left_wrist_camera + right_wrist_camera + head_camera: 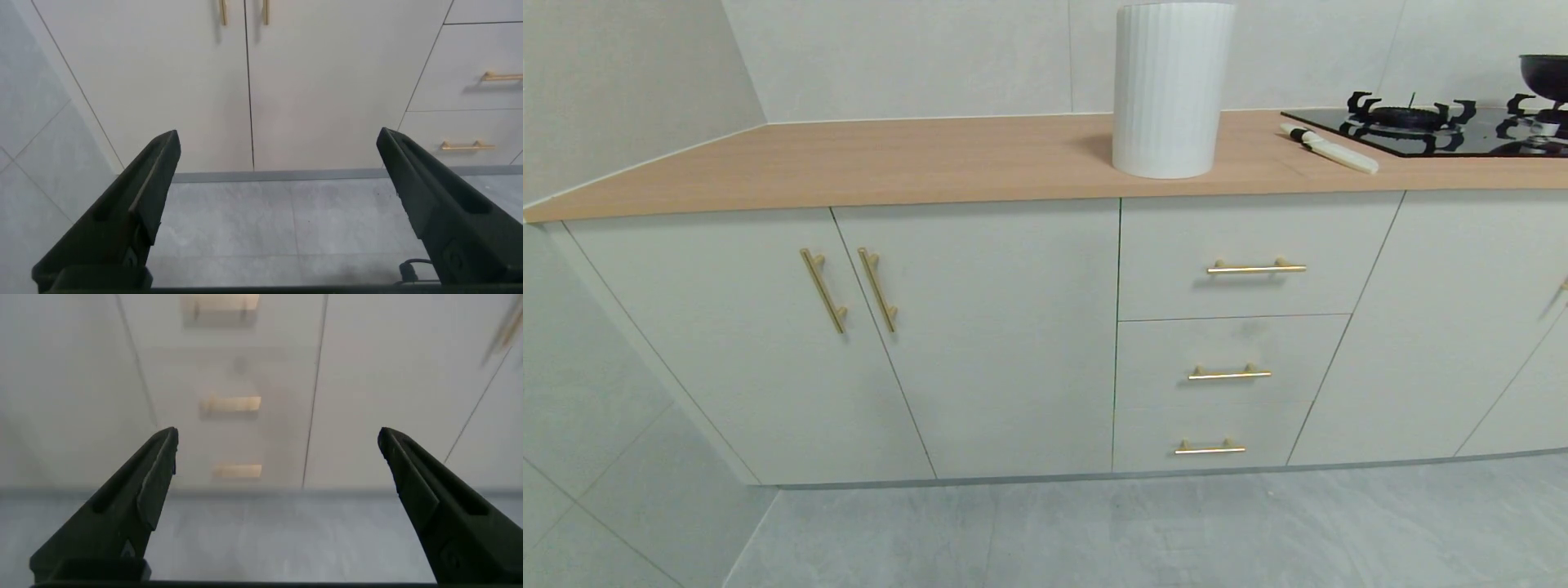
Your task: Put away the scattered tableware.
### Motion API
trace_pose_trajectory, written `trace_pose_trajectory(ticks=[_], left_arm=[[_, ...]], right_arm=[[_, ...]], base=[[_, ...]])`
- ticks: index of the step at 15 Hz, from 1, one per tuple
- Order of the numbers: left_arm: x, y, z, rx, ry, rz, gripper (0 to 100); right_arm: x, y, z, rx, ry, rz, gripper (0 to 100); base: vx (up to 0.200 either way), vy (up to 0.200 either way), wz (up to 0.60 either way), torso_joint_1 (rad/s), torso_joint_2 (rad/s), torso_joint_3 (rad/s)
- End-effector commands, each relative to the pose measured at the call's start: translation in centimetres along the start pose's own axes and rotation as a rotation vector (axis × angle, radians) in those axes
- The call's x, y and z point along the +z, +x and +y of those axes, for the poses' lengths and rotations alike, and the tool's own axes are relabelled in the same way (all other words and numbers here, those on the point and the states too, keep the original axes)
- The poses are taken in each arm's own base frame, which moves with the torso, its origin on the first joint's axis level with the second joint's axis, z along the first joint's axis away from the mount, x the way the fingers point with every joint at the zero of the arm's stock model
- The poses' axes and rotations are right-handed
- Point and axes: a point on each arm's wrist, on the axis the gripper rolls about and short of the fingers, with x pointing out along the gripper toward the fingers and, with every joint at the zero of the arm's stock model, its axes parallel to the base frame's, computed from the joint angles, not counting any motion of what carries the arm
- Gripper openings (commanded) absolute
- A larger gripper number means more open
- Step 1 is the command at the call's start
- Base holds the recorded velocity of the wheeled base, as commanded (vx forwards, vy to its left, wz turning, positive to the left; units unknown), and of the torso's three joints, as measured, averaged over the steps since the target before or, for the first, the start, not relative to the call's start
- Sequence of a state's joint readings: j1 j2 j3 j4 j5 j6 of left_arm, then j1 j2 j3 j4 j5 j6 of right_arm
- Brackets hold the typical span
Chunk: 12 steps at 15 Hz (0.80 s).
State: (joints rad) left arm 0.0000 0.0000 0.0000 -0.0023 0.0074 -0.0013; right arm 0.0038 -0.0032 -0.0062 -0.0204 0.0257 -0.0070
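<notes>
On the tabletop (931, 163), between white container (1172, 90) and stove (1429, 131), the knife (1330, 148) lies slantwise, high above the right hand (278, 437), wide open and empty before the drawers (1241, 245), farther from the equally wide left hand (278, 140).

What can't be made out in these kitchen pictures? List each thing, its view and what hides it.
Black pot, head view: cut off by the right edge.
White container, head view: top cut by the upper edge; its wall hides any contents.
Drawers, head view: shut fronts hide the insides.
Drawer handles, right wrist view: blurred.
White utensil on the counter, head view: too small to identify.
</notes>
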Motion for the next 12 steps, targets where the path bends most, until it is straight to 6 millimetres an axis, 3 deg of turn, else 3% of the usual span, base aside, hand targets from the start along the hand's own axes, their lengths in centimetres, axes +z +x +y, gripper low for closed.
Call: trace_pose_trajectory(ticks=[1, 12], left_arm=[[0.01, 0.00, 0.00, 0.000, 0.000, -0.001, 100], [-0.01, 0.00, 0.00, -0.001, 0.014, 0.001, 100]], right_arm=[[-0.43, 0.05, 0.00, 0.001, -0.001, 0.037, 100], [-0.36, 0.05, 0.00, 0.001, -0.001, 0.031, 100]], base=[[0.000, 0.000, 0.00, 0.000, 0.00, 0.000], [0.000, 0.000, 0.00, 0.000, 0.00, 0.000]])
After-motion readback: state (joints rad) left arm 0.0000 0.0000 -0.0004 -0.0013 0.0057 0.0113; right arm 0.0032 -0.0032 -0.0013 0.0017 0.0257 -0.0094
